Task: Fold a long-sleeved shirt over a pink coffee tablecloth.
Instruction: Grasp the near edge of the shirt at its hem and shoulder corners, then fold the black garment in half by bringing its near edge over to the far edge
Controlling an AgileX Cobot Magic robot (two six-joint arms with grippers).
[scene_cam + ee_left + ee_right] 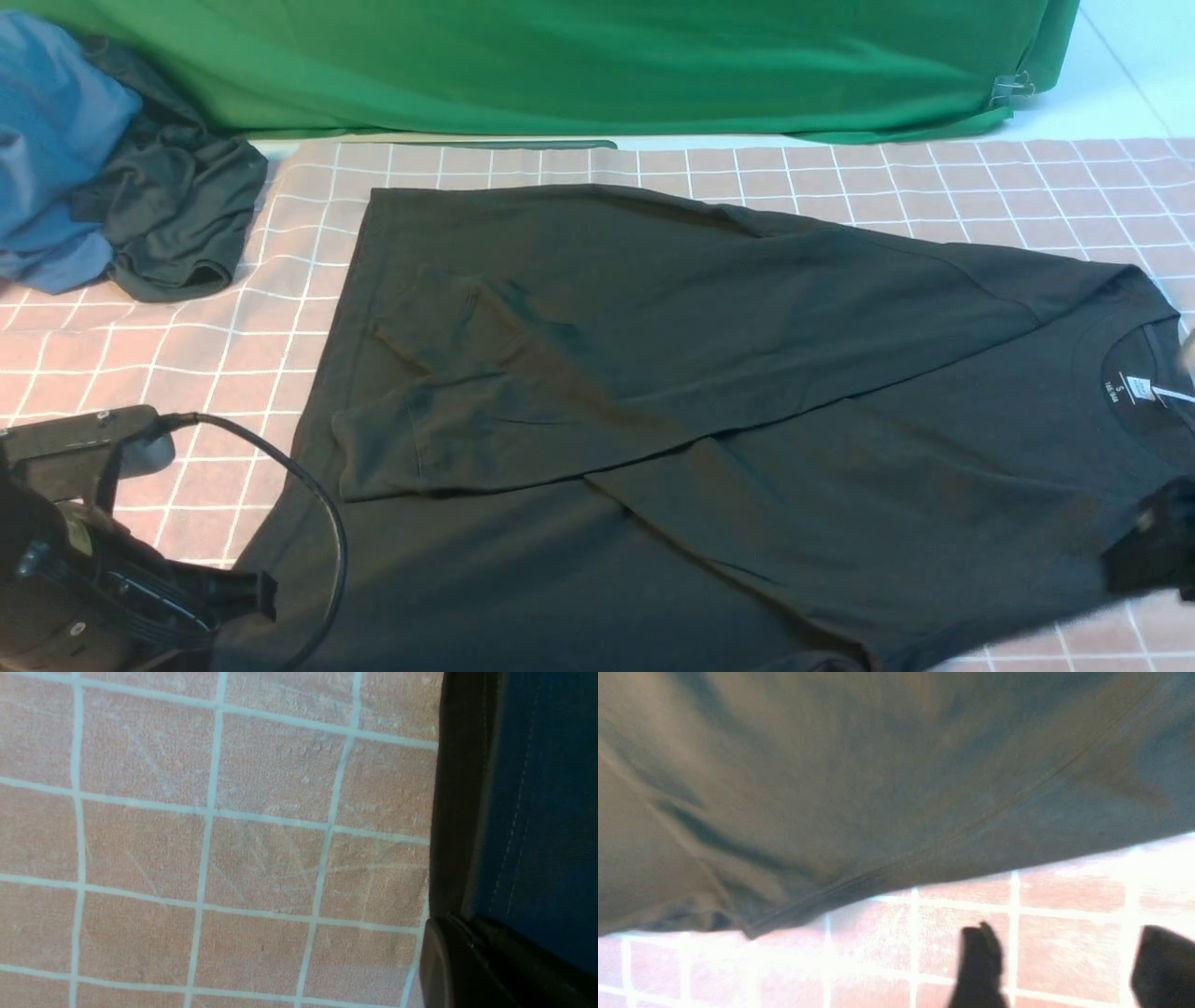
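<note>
**A:** Where does the long-sleeved shirt [653,373] lie?

**B:** Flat on the pink coffee tablecloth [187,355]; its neck label [1136,387] is toward the right arm and its hem [537,812] toward the left. One sleeve [485,411] is laid across the body and the other sleeve [840,504] crosses beneath it; I take that as tucking them in, so the body makes a tidy block to fold.

**A:** And the claws?

**B:** The left gripper [252,597] is closed at the near hem corner; its wrist view shows the stitched hem right against a finger [467,966]. I judge that it pinches the fabric, though the pinch itself is hidden. The right gripper [1066,933] stands wide apart, low, just beside the shirt's near shoulder edge; only tablecloth shows between its fingers, so it holds nothing.

**A:** Why one at each end?

**B:** Probably to lift the near edge evenly. The right one would have to close on the shoulder seam first; a pull from the hem alone could drag the cloth and spill the sleeves.

**A:** Anything in the way?

**B:** No; the blue cloth [56,121] and the dark crumpled garment [177,215] sit well apart at the far left, and the green fabric [560,65] hangs behind.
</note>
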